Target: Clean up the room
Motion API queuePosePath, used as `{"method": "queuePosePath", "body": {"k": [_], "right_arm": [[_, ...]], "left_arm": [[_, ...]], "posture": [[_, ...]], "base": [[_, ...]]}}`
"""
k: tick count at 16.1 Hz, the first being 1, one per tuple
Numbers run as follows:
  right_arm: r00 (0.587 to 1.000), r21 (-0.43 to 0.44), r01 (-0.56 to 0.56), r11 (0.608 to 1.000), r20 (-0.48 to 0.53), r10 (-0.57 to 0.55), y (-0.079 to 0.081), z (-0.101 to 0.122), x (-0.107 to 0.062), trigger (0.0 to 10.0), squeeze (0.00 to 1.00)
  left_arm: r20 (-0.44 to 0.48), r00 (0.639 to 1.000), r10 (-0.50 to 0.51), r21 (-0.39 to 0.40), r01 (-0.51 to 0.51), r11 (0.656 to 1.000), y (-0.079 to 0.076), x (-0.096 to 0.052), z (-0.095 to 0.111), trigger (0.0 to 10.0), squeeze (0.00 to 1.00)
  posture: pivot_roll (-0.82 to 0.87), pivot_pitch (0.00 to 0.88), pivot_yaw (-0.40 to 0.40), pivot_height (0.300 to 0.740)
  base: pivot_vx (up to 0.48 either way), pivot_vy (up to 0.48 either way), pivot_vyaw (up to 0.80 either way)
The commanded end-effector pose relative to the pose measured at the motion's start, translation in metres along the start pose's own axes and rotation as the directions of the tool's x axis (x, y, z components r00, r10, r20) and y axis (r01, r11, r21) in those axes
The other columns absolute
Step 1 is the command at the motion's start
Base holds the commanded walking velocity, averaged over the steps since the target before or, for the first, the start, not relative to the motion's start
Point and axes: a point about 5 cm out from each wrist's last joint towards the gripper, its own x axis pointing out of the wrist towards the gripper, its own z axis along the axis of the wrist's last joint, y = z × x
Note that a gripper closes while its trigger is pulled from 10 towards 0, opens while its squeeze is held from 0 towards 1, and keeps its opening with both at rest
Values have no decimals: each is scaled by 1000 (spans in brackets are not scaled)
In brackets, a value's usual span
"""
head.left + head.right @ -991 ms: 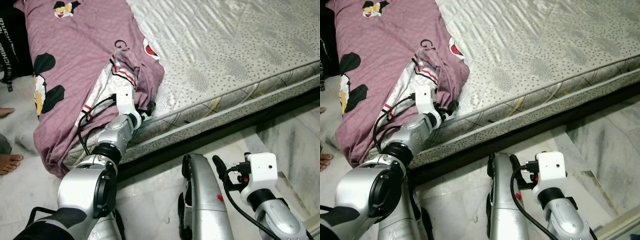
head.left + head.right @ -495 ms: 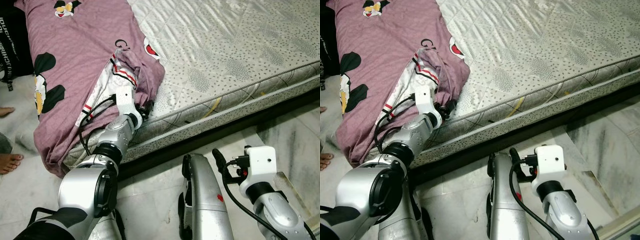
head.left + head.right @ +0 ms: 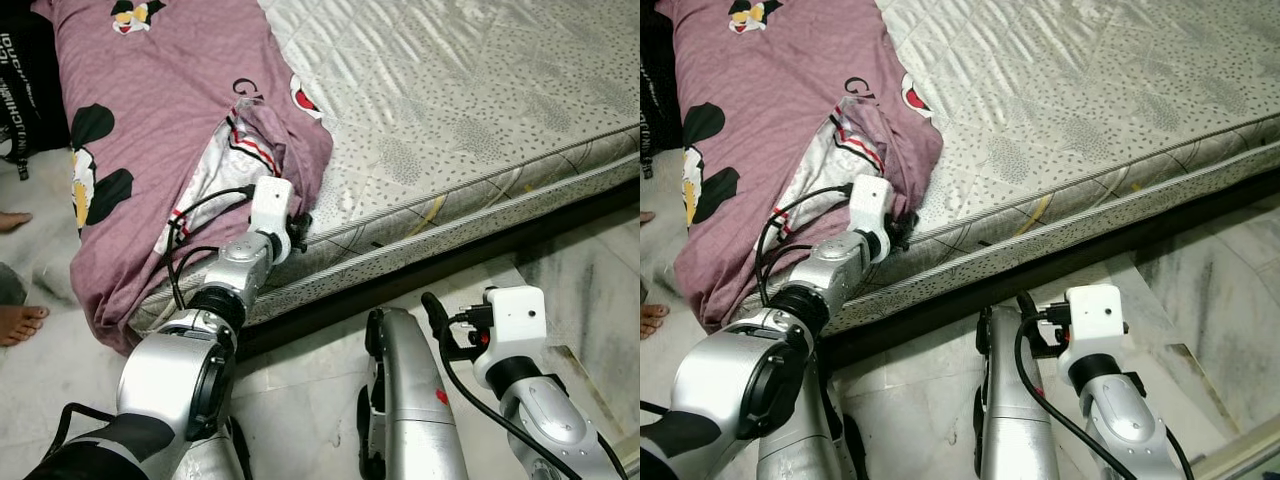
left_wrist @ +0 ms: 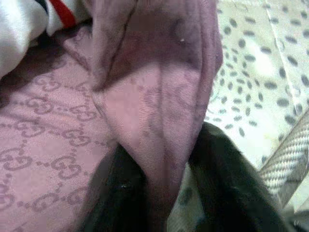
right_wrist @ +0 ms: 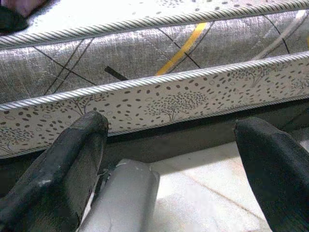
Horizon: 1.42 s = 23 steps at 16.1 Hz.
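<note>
**Left arm pinches the purple sheet at the mattress edge**

The left gripper has its fingers clamped on a fold of the purple bedsheet, which lies bunched along the near corner of the bare mattress. The right gripper hangs high over the marble floor, fingers spread wide and holding nothing. A person's bare foot stands beside the bed.

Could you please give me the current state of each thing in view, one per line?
Purple bedsheet: bunched on the bed's left side, one fold pinched.
Left gripper: shut on a fold of the purple bedsheet.
Right gripper: open, high over the floor, facing the mattress edge.
Mattress: mostly bare.
</note>
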Motion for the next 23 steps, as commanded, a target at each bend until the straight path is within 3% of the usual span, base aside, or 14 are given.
{"method": "queuePosePath", "body": {"k": [1, 4, 5, 6, 7, 8, 10, 12, 15, 18, 20, 22, 23], "right_arm": [[1000, 1, 0, 1000, -19, 0, 1, -5, 1, 10000, 0], [1000, 2, -2, 1000, -16, 2, 2, -5, 3, 10000, 0], [1000, 2, -3, 1000, -14, 4, 2, -5, 6, 10000, 0], [1000, 3, -6, 1000, -12, 6, 3, -5, 7, 10000, 0], [1000, 4, -7, 1000, -9, 7, 3, -5, 8, 10000, 0], [1000, 5, -9, 1000, -7, 9, 4, -5, 10, 10000, 0], [1000, 7, -12, 1000, -2, 12, 5, -5, 12, 10000, 0], [1000, 9, -15, 1000, 4, 15, 6, -5, 15, 10000, 0], [1000, 13, -15, 1000, 15, 15, 8, -5, 19, 10000, 0], [1000, 15, -17, 1000, 18, 17, 9, -6, 21, 10000, 0], [1000, 19, -18, 1000, 24, 17, 10, -6, 23, 10000, 0], [999, 20, -19, 1000, 27, 18, 11, -5, 24, 10000, 0], [999, 21, -16, 1000, 31, 16, 11, -5, 25, 10000, 0]], "left_arm": [[-132, 989, -70, 28, 74, 997, -12, -2, -30, 0, 0], [-207, 973, -100, 127, 128, 984, -15, -4, -41, 0, 0], [-260, 958, -120, 205, 177, 963, -17, -6, -47, 0, 0], [-325, 936, -139, 312, 244, 918, -18, -8, -54, 0, 0], [-352, 925, -145, 364, 278, 889, -18, -9, -56, 0, 0], [-358, 922, -144, 408, 294, 864, -18, -9, -56, 0, 0], [-292, 947, -133, 428, 254, 868, -21, -5, -46, 0, 0], [-267, 951, -156, 458, 268, 848, -29, -2, -40, 0, 0], [-274, 943, -189, 570, 317, 758, -45, 0, -40, 0, 0], [-250, 942, -225, 660, 336, 672, -63, 5, -26, 0, 0], [-337, 900, -275, 711, 435, 553, -80, 4, -34, 0, 0], [-383, 874, -299, 728, 485, 485, -89, 1, -43, 0, 0], [-319, 906, -279, 752, 421, 507, -91, 3, -41, 10000, 0]], "posture": [[-214, 197, 13, 493], [-208, 186, 15, 493], [-204, 178, 16, 493], [-202, 174, 17, 493], [-200, 170, 18, 493], [-195, 165, 19, 493], [-190, 158, 20, 493], [-183, 152, 21, 493], [-175, 141, 26, 493], [-167, 137, 30, 493], [-165, 133, 34, 493], [-166, 131, 37, 493], [-166, 132, 41, 493]], "base": [[0, 0, 0], [0, 0, 0], [0, 0, 0], [0, 0, 0], [0, 0, 0], [0, 0, 0], [0, 0, 0], [0, 0, 0], [0, 0, 0], [0, 0, 0], [0, 0, 0], [0, 0, 0], [0, 0, 0]]}}
